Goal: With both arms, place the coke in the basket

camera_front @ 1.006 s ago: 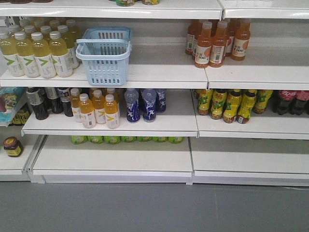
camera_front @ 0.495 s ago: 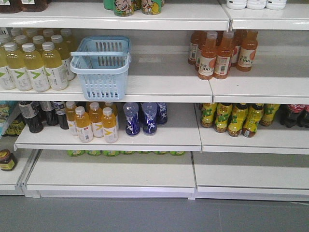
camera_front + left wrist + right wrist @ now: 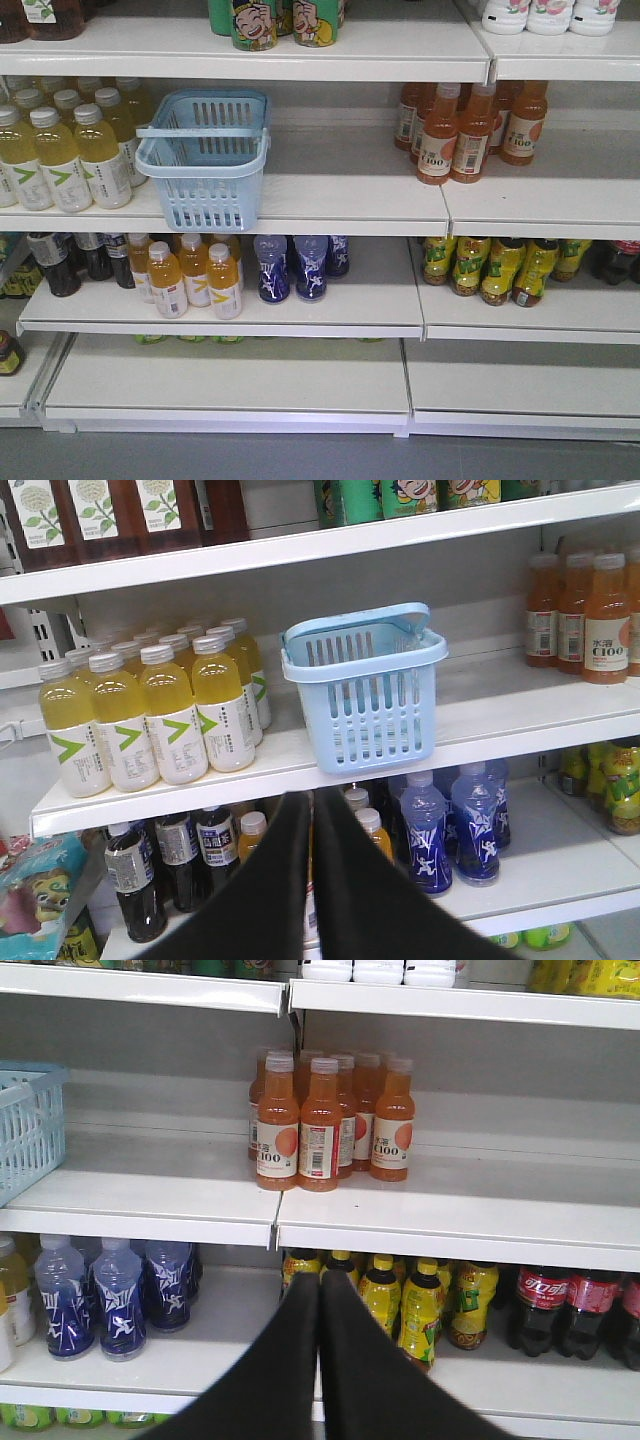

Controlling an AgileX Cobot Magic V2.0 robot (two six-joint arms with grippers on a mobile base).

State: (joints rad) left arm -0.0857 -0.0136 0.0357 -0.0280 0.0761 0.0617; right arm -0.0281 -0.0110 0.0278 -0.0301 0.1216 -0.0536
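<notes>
Being held closed and empty are the left tool [image 3: 311,802] and the right tool [image 3: 320,1284]; the light blue basket [image 3: 368,715] is being carried by a shelf [image 3: 500,702], above and right of the left tool.

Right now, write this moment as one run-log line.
left end effector: shut, empty | right end effector: shut, empty | basket: on shelf | coke: not in basket

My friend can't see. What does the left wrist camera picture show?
A light blue basket stands on a white shelf beside rows of yellow drink bottles. At the bottom edge, the left gripper has its black jaws pressed together.
</notes>
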